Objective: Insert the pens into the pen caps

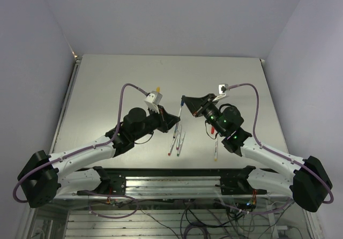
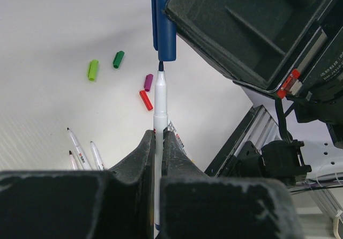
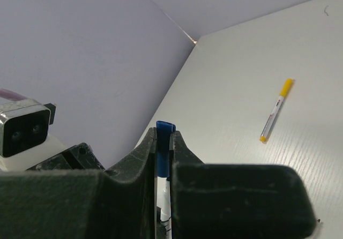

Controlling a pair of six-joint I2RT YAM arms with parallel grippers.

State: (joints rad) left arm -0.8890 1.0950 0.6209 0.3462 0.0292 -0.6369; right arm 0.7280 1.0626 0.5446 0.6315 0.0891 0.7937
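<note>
My left gripper (image 2: pixel 158 134) is shut on a white pen (image 2: pixel 160 102) and holds it upright above the table. Its dark tip sits just below the open end of the blue cap (image 2: pixel 164 30). My right gripper (image 3: pixel 162 134) is shut on that blue cap (image 3: pixel 164 148), with the pen's white barrel (image 3: pixel 165 209) showing under it. In the top view the two grippers (image 1: pixel 176 122) (image 1: pixel 185 101) meet at the table's middle with the pen (image 1: pixel 180 111) between them. Light green (image 2: pixel 93 70), dark green (image 2: pixel 118 59), magenta (image 2: pixel 148 82) and red (image 2: pixel 146 100) caps lie loose on the table.
Three uncapped pens (image 2: pixel 79 149) lie side by side near the front edge; the top view shows them (image 1: pixel 176 141) below the grippers. A pen with a yellow cap (image 3: pixel 276 110) lies alone on the table. Another pen (image 1: pixel 216 149) lies under the right arm.
</note>
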